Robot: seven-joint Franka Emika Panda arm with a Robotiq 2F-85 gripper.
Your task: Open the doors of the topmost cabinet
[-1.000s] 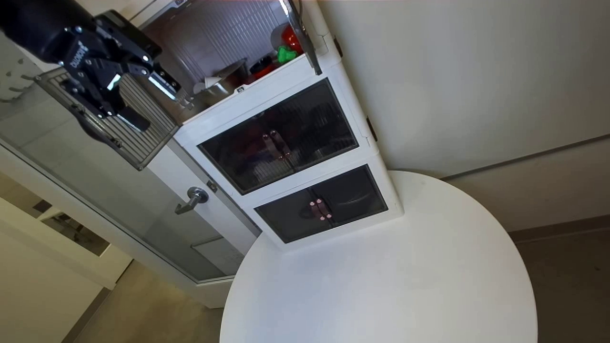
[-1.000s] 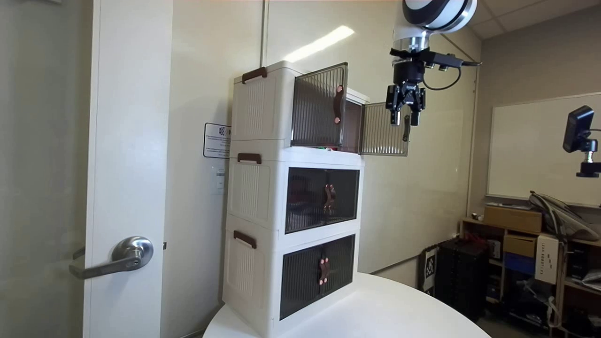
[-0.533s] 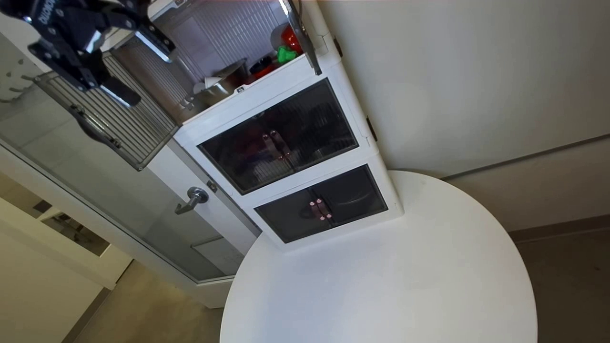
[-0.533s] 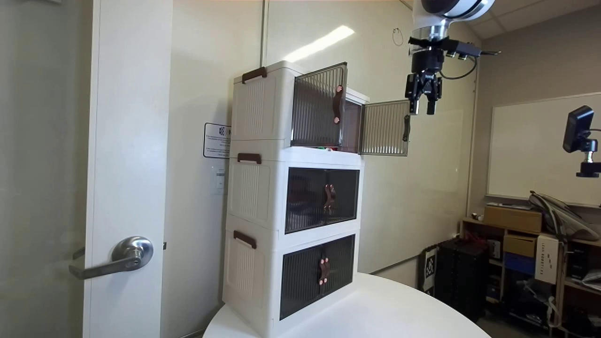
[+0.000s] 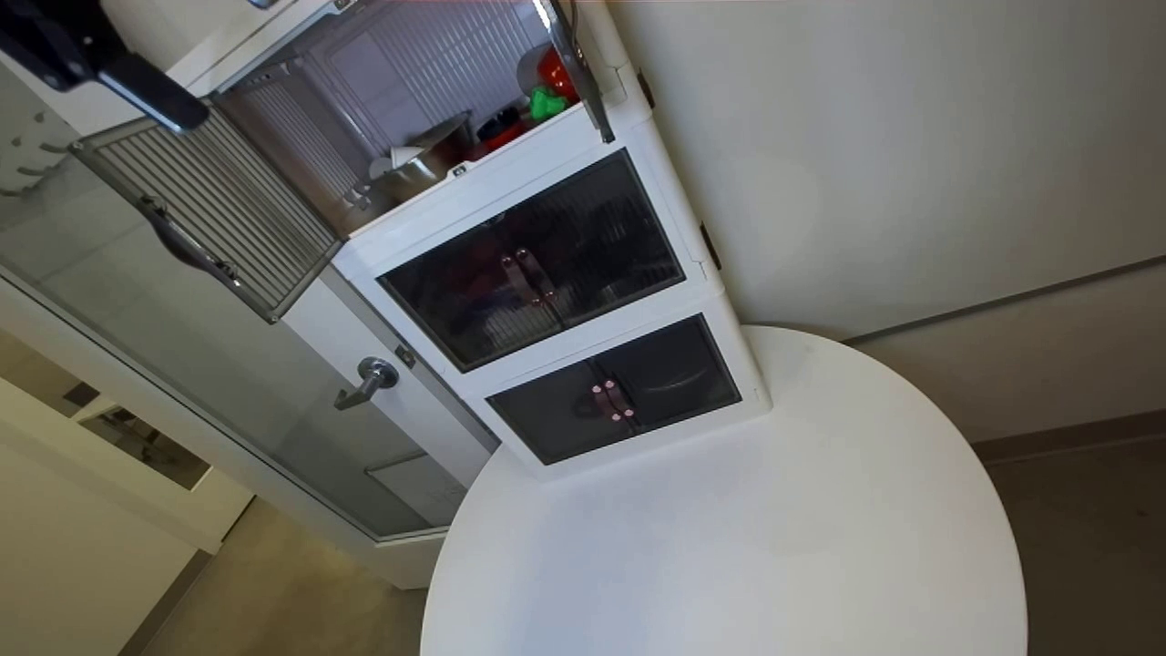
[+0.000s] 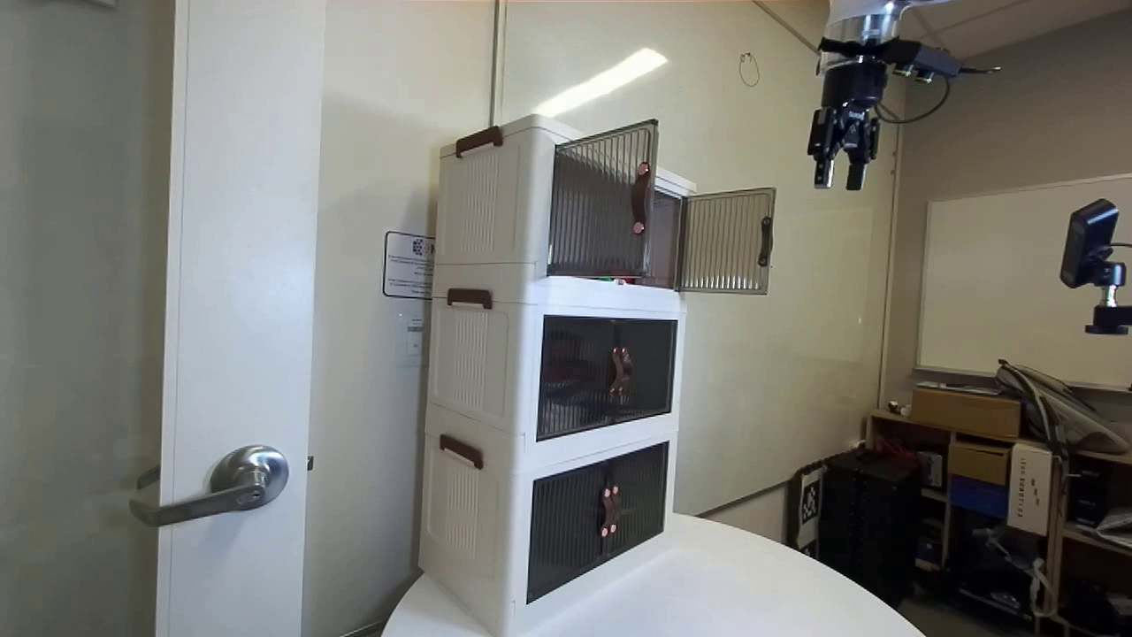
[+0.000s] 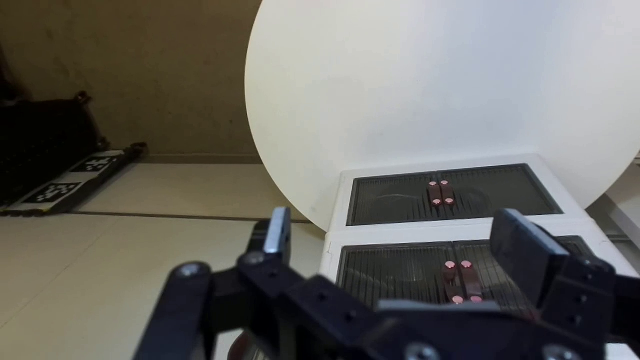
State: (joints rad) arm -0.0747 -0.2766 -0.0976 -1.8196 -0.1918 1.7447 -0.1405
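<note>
The topmost cabinet is the top box of the white stack. Both its striped doors stand swung outward: the near door and the far door in an exterior view. They also show as a wide-open door and an edge-on door. Inside are a red item, a green item and metal pots. My gripper is open and empty, above and right of the far door, apart from it. In the wrist view its fingers are wide apart; the topmost cabinet is mostly hidden there.
Two lower compartments have closed dark doors. The stack stands on a round white table against a wall. A room door with a lever handle stands beside it. A camera on a stand is at the right.
My gripper has moved up and away from the far door, rightward in an exterior view and partly out of frame in an exterior view. The doors have shifted only slightly and stay open.
</note>
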